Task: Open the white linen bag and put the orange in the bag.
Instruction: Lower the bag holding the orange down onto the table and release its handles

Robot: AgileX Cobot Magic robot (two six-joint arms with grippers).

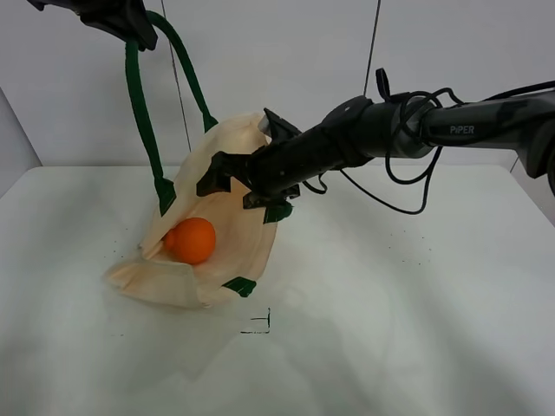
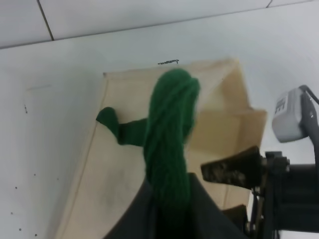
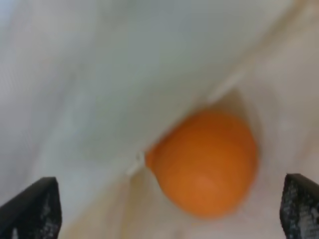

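The left arm is raised high at the back of the scene, and its left claw [image 1: 139, 35] is pinched tight on the thick, twisted dark green strap handle [image 1: 139, 113] of the cream-white, soft rectangular white linen bag [image 1: 238, 238]. The strap runs taut from the claw down to the bag's rim, lifting one side of the cloth so that the mouth gapes. The left wrist view shows the ropy weave of the strap gripped between the dark fingers, with the pale, slightly rough cloth panel below it. The right arm, black and smooth with a looping black cable [image 1: 408, 186] hanging off it, reaches from the right across the middle, stretched nearly level and tipped slightly downward, its wrist at the bag's upper edge. The right claw [image 1: 230, 186] stands spread wide with nothing between its fingers, poised in the open mouth just above the fruit and apart from it. The small, round, glossy bright orange [image 1: 191, 240] lies inside the bag, resting on the lower cloth panel near the mouth. From the right wrist view it sits in a fold of pale fabric, blurred, with the two dark fingertips far out to either side. The bag's lower edge, folded over and bearing a green tab [image 1: 240, 286], rests on the smooth white counter [image 1: 416, 329].
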